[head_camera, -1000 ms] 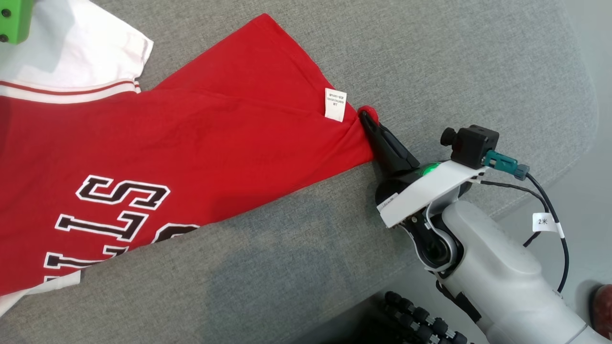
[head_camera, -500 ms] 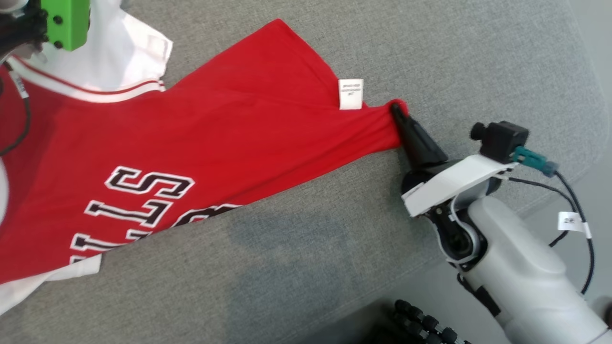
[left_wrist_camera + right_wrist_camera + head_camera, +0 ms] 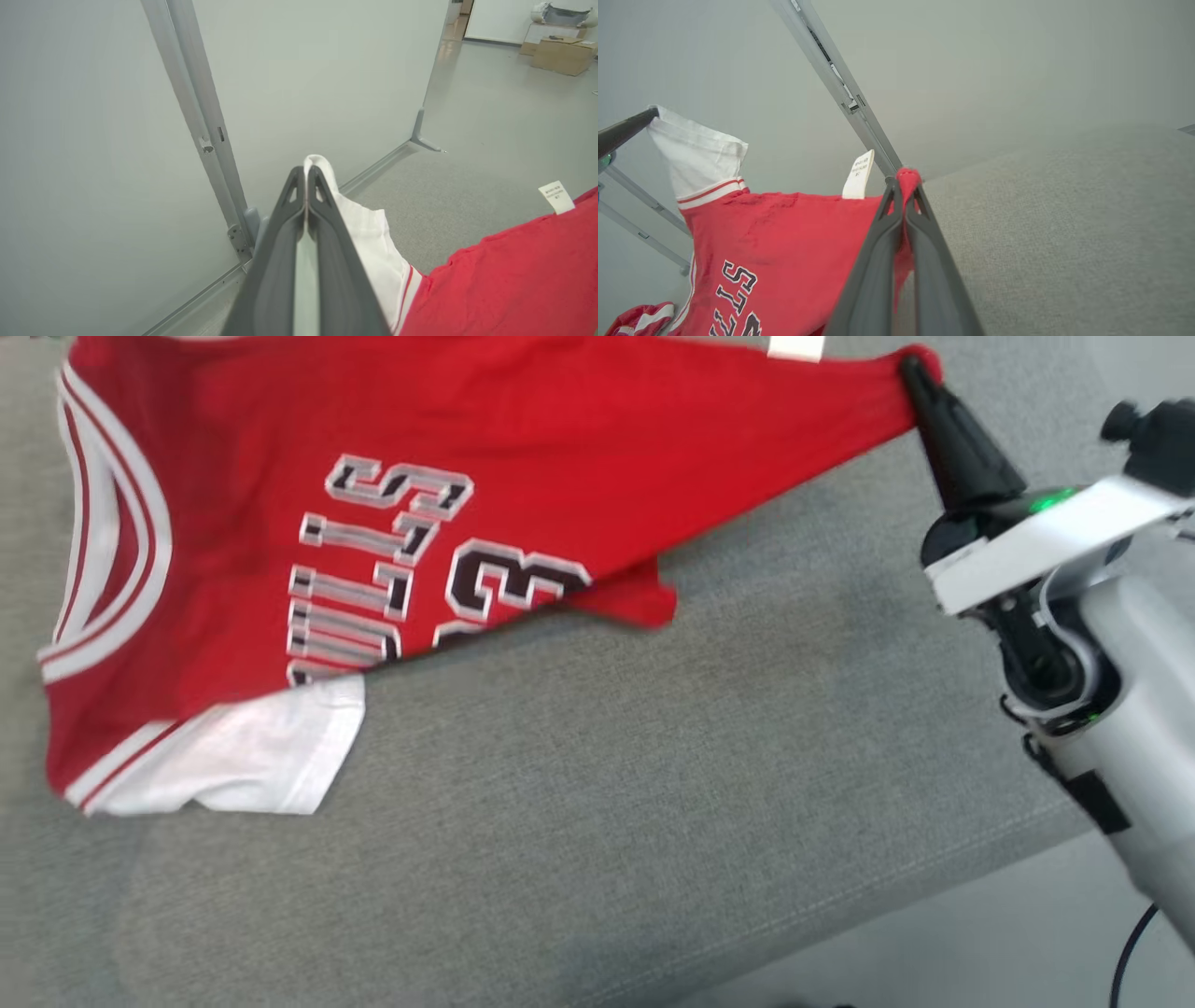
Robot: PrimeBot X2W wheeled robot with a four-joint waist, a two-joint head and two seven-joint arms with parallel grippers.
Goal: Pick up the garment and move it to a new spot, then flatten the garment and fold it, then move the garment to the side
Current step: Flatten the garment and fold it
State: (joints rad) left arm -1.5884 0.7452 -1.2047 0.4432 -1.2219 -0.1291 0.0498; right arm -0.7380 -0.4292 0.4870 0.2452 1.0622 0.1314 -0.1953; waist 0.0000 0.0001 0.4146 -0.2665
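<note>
While both end effectors are fully closed, each one pinches a different part of the garment (image 3: pixel 373 476), a red jersey with white sleeves and black-and-white letters. The right end effector (image 3: pixel 920 378), at about 1 o'clock in the head view, clamps a bunched red corner, just beside the white care label (image 3: pixel 795 345). The left end effector (image 3: pixel 306 175) has its two jaws pressed together on the edge of one white sleeve (image 3: pixel 369 233); a little white cloth sticks out above the tips. Between the two grips the red cloth is stretched. In the head view the jersey spreads from 9 o'clock to 1 o'clock over the grey fabric surface (image 3: pixel 653 803), and the other white sleeve (image 3: pixel 252 765) is at 8 o'clock. One cardboard box (image 3: pixel 563 56) stands on the floor (image 3: pixel 490 116) at 2 o'clock of the left wrist view; what is inside I cannot see.
</note>
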